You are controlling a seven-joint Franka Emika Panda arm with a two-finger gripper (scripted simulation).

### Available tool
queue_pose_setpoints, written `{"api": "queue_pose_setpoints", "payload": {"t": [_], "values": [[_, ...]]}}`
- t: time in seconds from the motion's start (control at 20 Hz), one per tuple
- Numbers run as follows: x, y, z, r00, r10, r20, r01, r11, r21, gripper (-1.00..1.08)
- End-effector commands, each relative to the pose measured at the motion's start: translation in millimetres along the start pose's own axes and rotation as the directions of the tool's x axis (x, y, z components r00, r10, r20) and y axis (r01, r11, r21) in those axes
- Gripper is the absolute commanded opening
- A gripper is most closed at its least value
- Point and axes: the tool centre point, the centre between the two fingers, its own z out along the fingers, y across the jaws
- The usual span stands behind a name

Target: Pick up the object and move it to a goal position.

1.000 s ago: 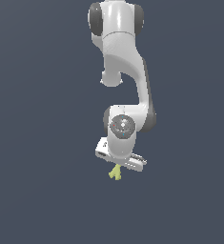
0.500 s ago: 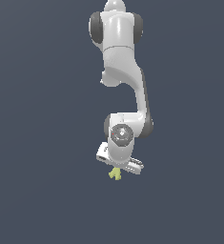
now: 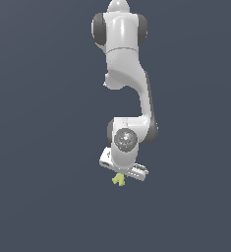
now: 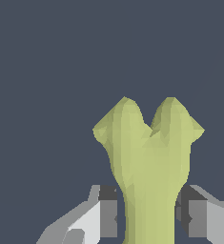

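Observation:
The object point(image 3: 118, 180) is a tiny yellow-green forked piece that lies just below my white gripper point(image 3: 120, 175) in the exterior view. In the wrist view the object point(image 4: 149, 162) fills the middle, its Y-shaped fork pointing away from the camera. Its stem sits between my two fingers point(image 4: 106, 209), which are open on both sides of it. The gripper point(image 4: 147, 212) does not hold it yet. The arm stretches down from the top of the exterior view.
Only a plain dark grey background surrounds the arm in both views. No goal marker, table edge or other object shows.
The arm's upper links have barely shifted sideways and the gripper has moved slightly downward, the object not yet held.

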Motion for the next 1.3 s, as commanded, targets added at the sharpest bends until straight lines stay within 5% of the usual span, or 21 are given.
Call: {"api": "queue_pose_setpoints", "payload": {"t": [0.0,1.25], "values": [[0.1,0.0,-0.1,1.0,0.0,0.0,0.0,1.0,0.0,-1.0],[-50.4,5.6,-20.2,1.0,0.0,0.0,0.0,1.0,0.0,-1.0]]}}
